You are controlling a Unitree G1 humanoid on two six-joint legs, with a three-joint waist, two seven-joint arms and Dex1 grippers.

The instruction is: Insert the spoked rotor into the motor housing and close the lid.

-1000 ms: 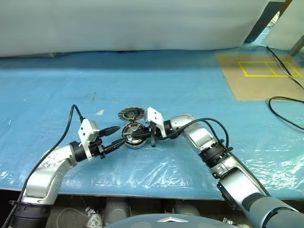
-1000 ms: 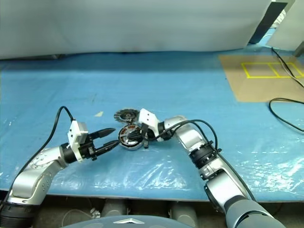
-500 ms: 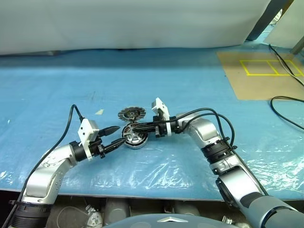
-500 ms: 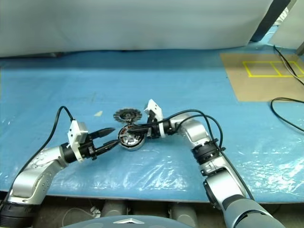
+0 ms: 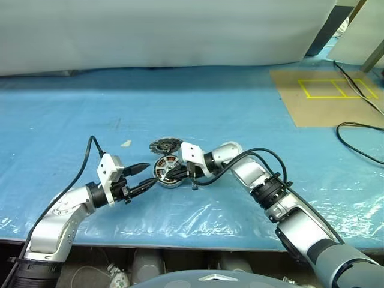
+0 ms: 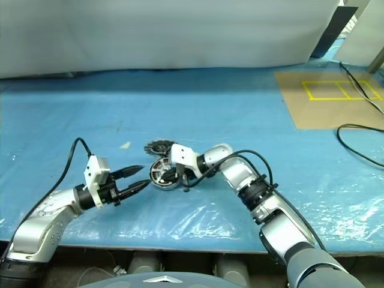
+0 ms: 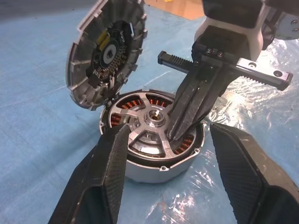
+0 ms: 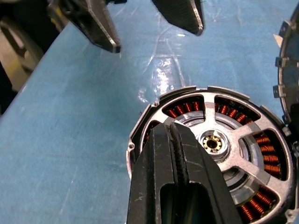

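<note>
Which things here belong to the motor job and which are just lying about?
Job:
- round silver motor housing with copper windings
- silver spoked rotor, seated inside it
- ribbed silver-grey lid, tilted against the housing

Lying about:
- brown board with yellow tape
- black cable

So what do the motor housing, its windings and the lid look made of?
Motor housing: likely aluminium, going by its bright silver machined wall. Windings: copper-orange wire coils, apparently enamelled copper. Lid: dull grey ribbed metal, probably cast, leaning tilted against the housing.

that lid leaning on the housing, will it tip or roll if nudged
Probably tips: the lid stands tilted on edge, propped against the motor housing, so a small nudge could drop it flat. Its round rim might let it roll. It looks like rigid metal, likely not floppy.
</note>
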